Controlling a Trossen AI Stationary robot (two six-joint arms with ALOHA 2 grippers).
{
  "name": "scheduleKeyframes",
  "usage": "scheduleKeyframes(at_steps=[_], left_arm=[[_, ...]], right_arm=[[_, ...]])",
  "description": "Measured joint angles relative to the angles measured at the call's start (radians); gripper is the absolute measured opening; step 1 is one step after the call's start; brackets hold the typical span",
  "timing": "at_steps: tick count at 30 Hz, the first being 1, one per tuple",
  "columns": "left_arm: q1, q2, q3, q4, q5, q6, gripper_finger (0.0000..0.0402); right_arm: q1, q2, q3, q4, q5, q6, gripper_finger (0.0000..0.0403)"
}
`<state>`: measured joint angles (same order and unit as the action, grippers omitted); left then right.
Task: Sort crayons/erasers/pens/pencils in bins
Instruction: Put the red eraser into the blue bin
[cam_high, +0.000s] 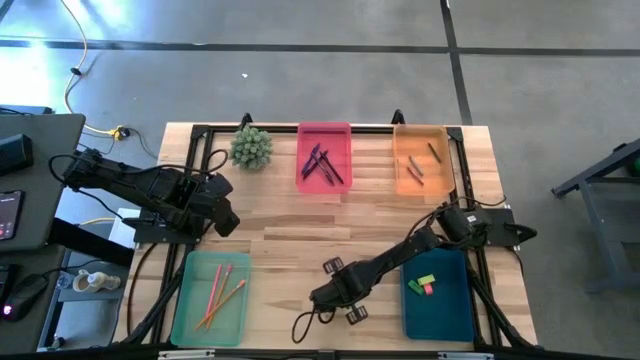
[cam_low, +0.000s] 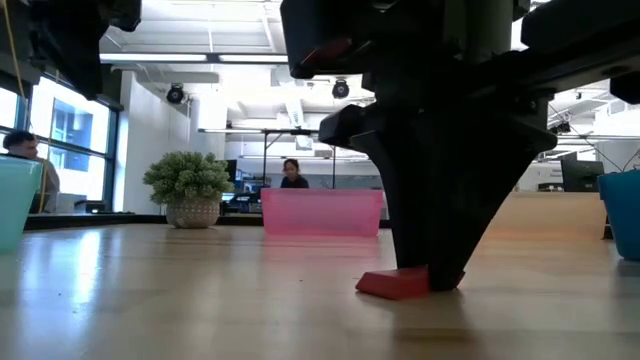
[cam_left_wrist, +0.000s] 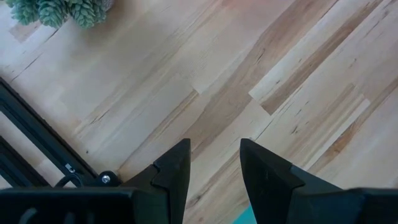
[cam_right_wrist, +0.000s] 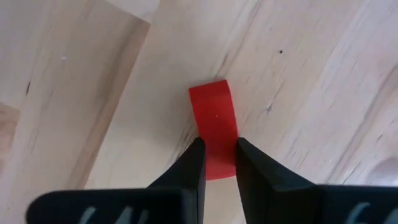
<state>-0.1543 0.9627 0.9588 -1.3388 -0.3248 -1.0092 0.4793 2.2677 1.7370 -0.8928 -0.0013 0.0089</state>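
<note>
A red eraser (cam_right_wrist: 213, 112) lies on the bare wood near the table's front middle; it also shows in the low view (cam_low: 388, 285). My right gripper (cam_right_wrist: 217, 144) reaches down onto it and is shut on it; in the high view the gripper (cam_high: 320, 297) hides the eraser. My left gripper (cam_left_wrist: 214, 165) is open and empty above the table's left side (cam_high: 225, 210). The pink bin (cam_high: 325, 158) holds the pens, the orange bin (cam_high: 420, 160) the crayons, the pale green bin (cam_high: 212, 295) the pencils, and the dark blue bin (cam_high: 438, 298) three erasers. My right gripper pinches the red eraser's two long sides (cam_right_wrist: 216, 160) between its two fingers, near one end of the block. The fingers come from above, pointing down. The eraser lies flat, its underside on the table (cam_low: 385, 292).
A small potted plant (cam_high: 251, 146) stands at the far left next to the pink bin. Black frame rails (cam_high: 200, 150) run along the table's edges. Bare wood lies between the four bins. People sit in the room beyond the table (cam_low: 293, 175).
</note>
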Motion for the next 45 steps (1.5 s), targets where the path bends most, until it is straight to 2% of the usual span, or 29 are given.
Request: scheduleKeyframes(at_steps=[17,26,34,45], left_arm=[[0.000,0.000,0.000,0.001,-0.002,0.036,0.0127],[-0.001,0.000,0.000,0.001,-0.001,0.073,0.0127],[-0.001,0.000,0.000,0.004,0.013,0.104,0.0127],[0.000,0.000,0.000,0.006,0.031,0.176,0.0127]], right_arm=[[0.003,-0.041,-0.007,-0.039,-0.045,0.264,0.0050],[0.002,-0.089,-0.004,-0.137,-0.010,0.377,0.0050],[0.007,-0.147,-0.003,-0.203,0.063,0.476,0.0051],[0.008,-0.265,-0.003,-0.359,0.243,0.609,0.0051]])
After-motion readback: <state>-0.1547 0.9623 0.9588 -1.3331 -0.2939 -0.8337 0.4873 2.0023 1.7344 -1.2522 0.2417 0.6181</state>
